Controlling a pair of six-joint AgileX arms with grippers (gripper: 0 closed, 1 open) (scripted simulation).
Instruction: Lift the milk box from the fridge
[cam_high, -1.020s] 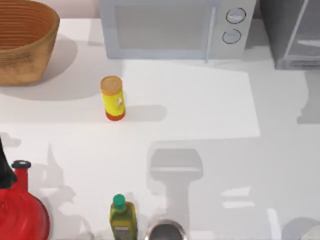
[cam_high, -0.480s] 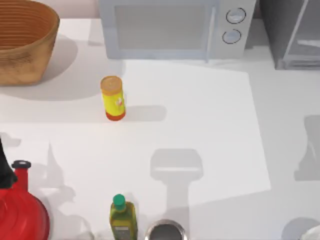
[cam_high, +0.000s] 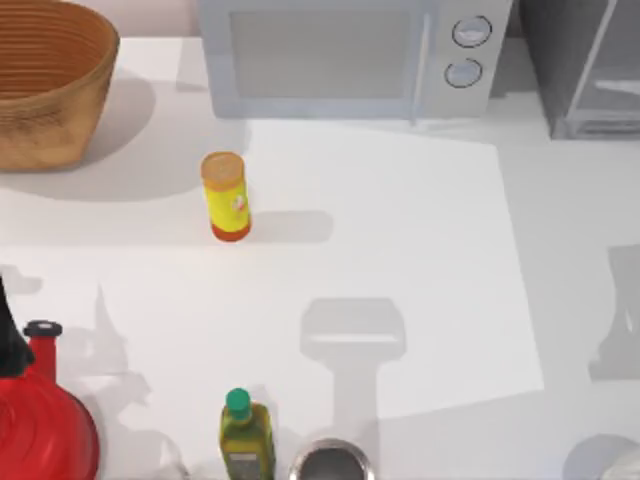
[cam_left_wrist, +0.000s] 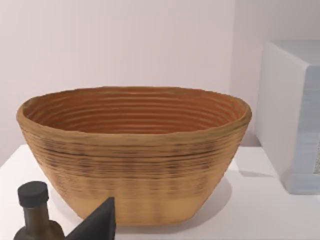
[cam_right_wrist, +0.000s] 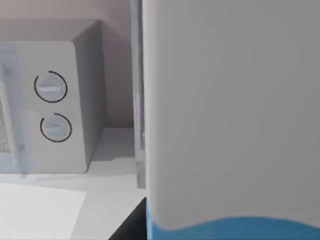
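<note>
1. Top view: white desk (cam_high: 400, 250). A white microwave (cam_high: 350, 55) with two round dials stands at the far edge; the dark grey fridge (cam_high: 585, 65) with its pale door panel is at the far right corner. A woven basket (cam_high: 50, 80) sits far left. A yellow canister (cam_high: 226, 195) with an orange base stands upright left of centre; its label carries a small mark, not readable. At the near edge are a green-capped olive bottle (cam_high: 245, 440), label unreadable, a red vessel (cam_high: 40, 420) and a metal cup rim (cam_high: 330, 462).
2. Left wrist view: the basket (cam_left_wrist: 135, 150) is ahead, a dark-capped bottle (cam_left_wrist: 35, 212) is near, and the microwave's side (cam_left_wrist: 295, 115) is beyond. Jaws' state: cannot tell.
3. Right wrist view: the milk box (cam_right_wrist: 230, 125) is very close, white face with a light-blue band below, no print legible. The microwave dials (cam_right_wrist: 52, 107) are behind. Whether the right jaws grip it: cannot tell.
</note>
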